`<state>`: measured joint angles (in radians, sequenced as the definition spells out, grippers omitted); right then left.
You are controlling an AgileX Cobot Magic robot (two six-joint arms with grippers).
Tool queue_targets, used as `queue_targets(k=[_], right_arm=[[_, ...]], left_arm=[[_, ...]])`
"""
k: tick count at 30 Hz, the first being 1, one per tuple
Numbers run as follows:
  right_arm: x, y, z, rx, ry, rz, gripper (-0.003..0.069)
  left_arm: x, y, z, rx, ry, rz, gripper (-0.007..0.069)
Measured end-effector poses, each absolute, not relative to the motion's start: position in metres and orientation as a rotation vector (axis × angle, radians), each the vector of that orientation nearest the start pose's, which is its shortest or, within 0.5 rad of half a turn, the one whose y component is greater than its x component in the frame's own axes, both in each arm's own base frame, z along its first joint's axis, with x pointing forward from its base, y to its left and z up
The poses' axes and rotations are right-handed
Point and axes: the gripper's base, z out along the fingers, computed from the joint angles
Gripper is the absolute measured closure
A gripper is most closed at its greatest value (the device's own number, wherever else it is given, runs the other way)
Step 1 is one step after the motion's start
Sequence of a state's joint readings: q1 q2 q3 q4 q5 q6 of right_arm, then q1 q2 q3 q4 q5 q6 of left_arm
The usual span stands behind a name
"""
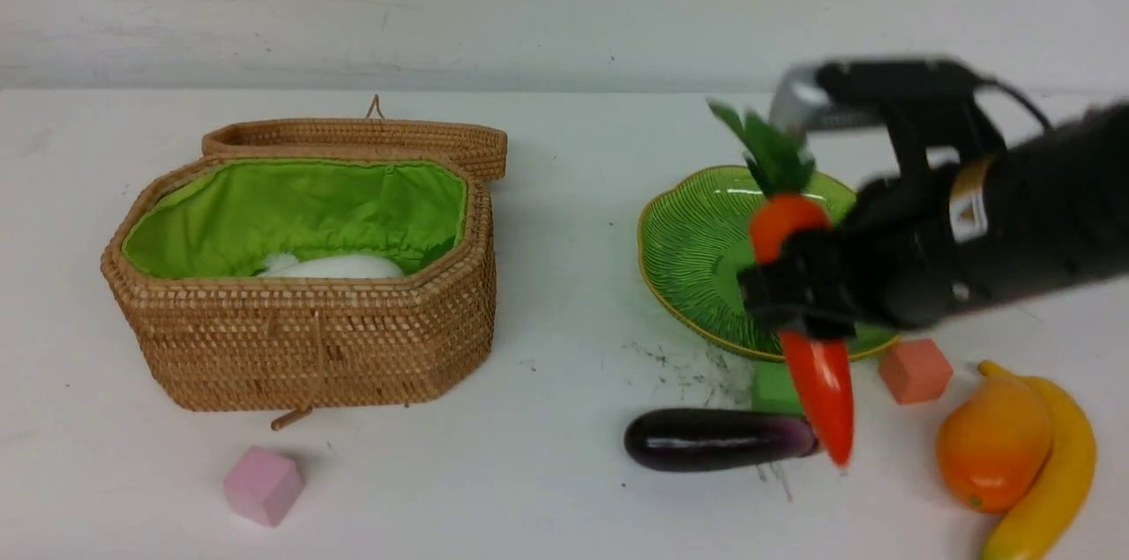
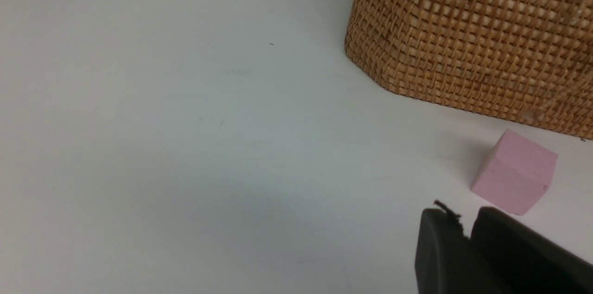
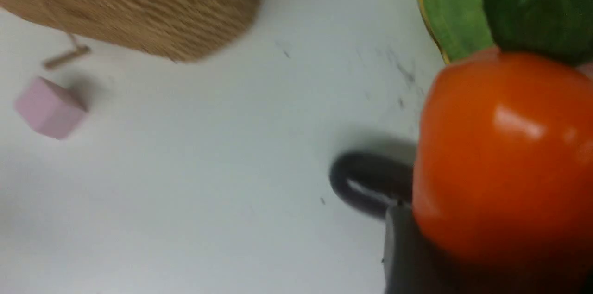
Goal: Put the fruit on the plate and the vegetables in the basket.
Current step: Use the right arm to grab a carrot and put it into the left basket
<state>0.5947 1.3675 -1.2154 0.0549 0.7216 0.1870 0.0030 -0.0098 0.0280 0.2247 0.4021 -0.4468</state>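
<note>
My right gripper (image 1: 798,304) is shut on the orange-red carrot (image 1: 825,401), which hangs nearly upright in the air before the green plate (image 1: 697,251), green top up. In the right wrist view the carrot (image 3: 500,155) fills the right part of the frame beside one grey finger (image 3: 403,247). The dark purple eggplant (image 1: 714,439) lies on the table just below the carrot's tip. Mango (image 1: 992,445) and banana (image 1: 1054,472) lie together at the front right. The open woven basket (image 1: 300,339) at the left holds the white radish (image 1: 331,266). My left gripper (image 2: 465,224) is slightly open and empty, near the basket's outer wall (image 2: 472,39).
A pink foam cube (image 1: 263,485) sits in front of the basket. A green cube (image 1: 774,388) and an orange cube (image 1: 915,370) lie by the plate's front rim. The basket's lid (image 1: 353,139) stands open behind it. Dark smudges mark the table near the eggplant.
</note>
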Motion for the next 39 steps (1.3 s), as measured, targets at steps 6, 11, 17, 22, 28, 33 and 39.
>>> queue_targets(k=[6, 11, 17, 22, 28, 33, 39], right_arm=[[0.281, 0.206, 0.396, -0.626, 2.073, 0.555, 0.0328], [0.343, 0.265, 0.39, -0.722, 1.864, 0.694, 0.0328], [0.391, 0.339, 0.335, -0.896, 1.68, 0.78, 0.0328], [0.408, 0.372, 0.292, -0.964, 1.64, 0.854, 0.0328], [0.41, 0.376, 0.271, -1.133, 1.662, 0.788, 0.0241], [0.405, 0.372, 0.264, -1.217, 1.761, 0.758, 0.0042], [0.396, 0.364, 0.278, -1.291, 1.803, 0.72, -0.0018]], left_arm=[[0.052, 0.008, 0.169, -0.288, 1.872, -0.078, 0.0533], [0.052, 0.008, 0.169, -0.288, 1.872, -0.078, 0.0533], [0.052, 0.008, 0.169, -0.288, 1.872, -0.078, 0.0533], [0.052, 0.008, 0.169, -0.288, 1.872, -0.078, 0.0533], [0.052, 0.008, 0.169, -0.288, 1.873, -0.078, 0.0533], [0.052, 0.008, 0.169, -0.288, 1.873, -0.078, 0.0529], [0.052, 0.008, 0.169, -0.288, 1.874, -0.078, 0.0522]])
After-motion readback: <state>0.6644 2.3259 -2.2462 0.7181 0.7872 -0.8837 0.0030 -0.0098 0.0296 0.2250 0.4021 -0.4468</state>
